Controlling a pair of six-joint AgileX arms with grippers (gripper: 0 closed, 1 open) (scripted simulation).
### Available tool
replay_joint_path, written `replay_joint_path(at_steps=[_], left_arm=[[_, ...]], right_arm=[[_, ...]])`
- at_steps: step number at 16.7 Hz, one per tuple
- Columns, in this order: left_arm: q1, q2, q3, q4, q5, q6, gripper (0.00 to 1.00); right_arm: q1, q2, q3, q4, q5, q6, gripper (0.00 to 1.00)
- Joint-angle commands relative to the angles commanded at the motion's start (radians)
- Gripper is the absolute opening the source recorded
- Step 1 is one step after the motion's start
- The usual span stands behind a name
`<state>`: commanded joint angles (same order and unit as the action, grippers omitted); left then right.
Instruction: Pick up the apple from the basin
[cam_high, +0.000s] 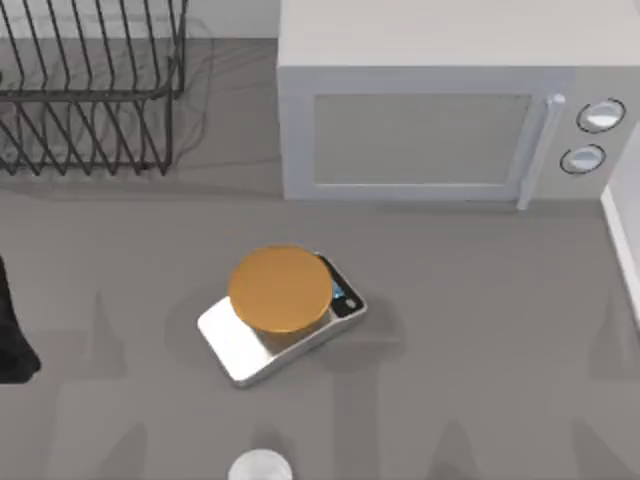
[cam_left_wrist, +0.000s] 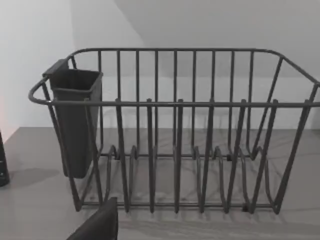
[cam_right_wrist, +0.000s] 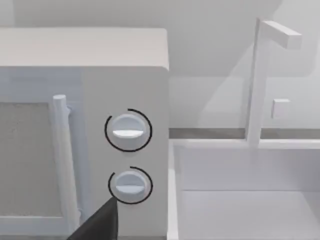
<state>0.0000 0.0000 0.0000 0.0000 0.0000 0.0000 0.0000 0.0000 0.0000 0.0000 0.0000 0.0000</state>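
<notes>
A dark finger tip (cam_left_wrist: 97, 225) juts into the left wrist view before the wire rack (cam_left_wrist: 175, 130); another (cam_right_wrist: 97, 222) shows in the right wrist view, below the microwave (cam_right_wrist: 85, 90) knobs, beside the basin (cam_right_wrist: 245, 200). Whether either gripper's fingers are spread, I cannot tell. An orange disc (cam_high: 281, 289) sits on the scale (cam_high: 240, 345) mid-table.

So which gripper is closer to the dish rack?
Left. The left gripper faces the rack at the table's back left; the right gripper faces the microwave knobs and basin, on the right.
</notes>
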Motion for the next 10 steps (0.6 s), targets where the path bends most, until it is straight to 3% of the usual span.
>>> replay_joint_path(at_steps=[10], left_arm=[[0.0,0.0,0.0,0.0,0.0,0.0,1.0]], right_arm=[[0.0,0.0,0.0,0.0,0.0,0.0,1.0]])
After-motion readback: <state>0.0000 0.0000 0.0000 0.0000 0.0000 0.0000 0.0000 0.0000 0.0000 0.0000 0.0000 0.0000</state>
